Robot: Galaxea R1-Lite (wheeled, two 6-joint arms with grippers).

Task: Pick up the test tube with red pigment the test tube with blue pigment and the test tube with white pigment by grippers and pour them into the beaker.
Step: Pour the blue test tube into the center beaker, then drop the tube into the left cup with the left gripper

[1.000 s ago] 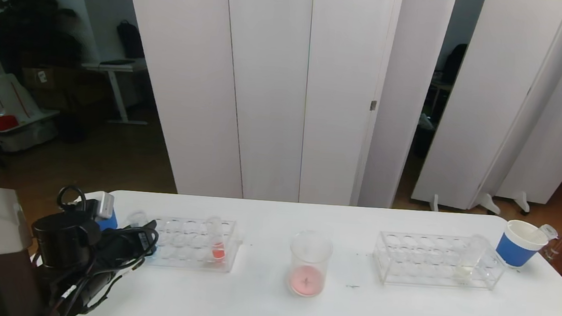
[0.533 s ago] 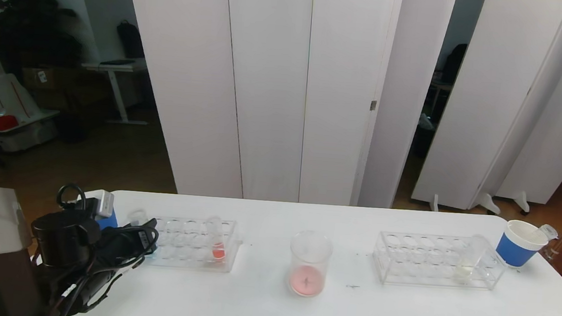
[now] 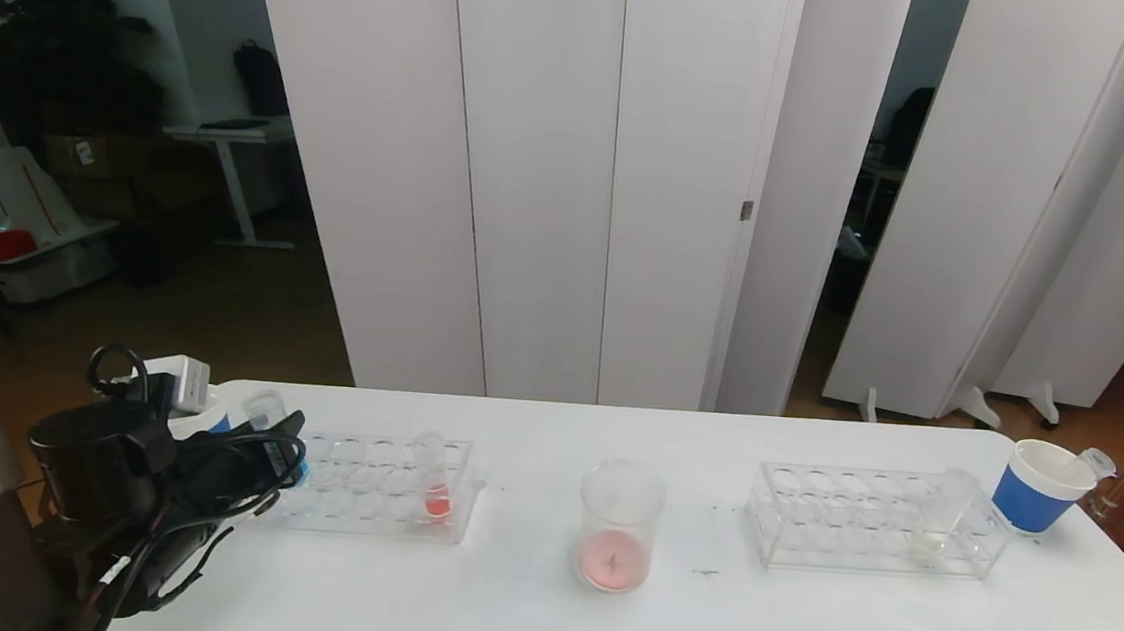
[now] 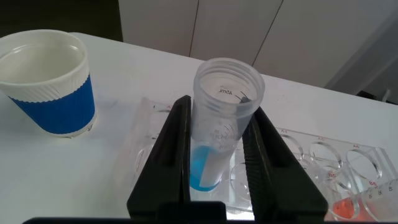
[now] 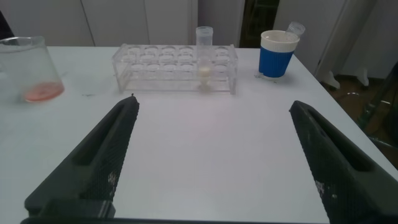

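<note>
Count on the white worktop [image 3: 518, 613]: 2 clear racks, 1 beaker, 2 blue paper cups, 4 tubes visible.

Left rack [image 3: 378, 487] sits at the robot's left, w/ one tube of orange-red liquid [image 3: 432, 486] standing upright in it near its inner end. Right rack [image 3: 872, 520] sits at the robot's right, w/ the test tube with white pigment [image 3: 937, 521] upright near its outer end; the same tube shows in the right wrist view [image 5: 204, 53]. Beaker [image 3: 618, 526] stands between the two racks, apart from both, w/ a pinkish-red layer at the bottom. Right cup [image 3: 1040, 486] is just beyond the right rack's outer end, w/ one tube [image 3: 1090, 463] leaning inside it. Left cup [image 4: 51, 84] is beside the left rack's outer end, mostly hidden behind the arm in the head view.

Left claw [image 4: 217, 146] is at the worktop's left edge, over the outer end of the left rack, its two black fingers pinching the test tube with blue pigment [image 4: 219, 124] from both sides. Tube is upright, mouth up, blue liquid at its bottom, held above the rack holes.

Right claw [image 5: 214, 162] isn't in the head view; in its own wrist view its fingers are spread wide w/ nothing between them, low over bare worktop, pointing toward the right rack and right cup, well apart from both.
</note>
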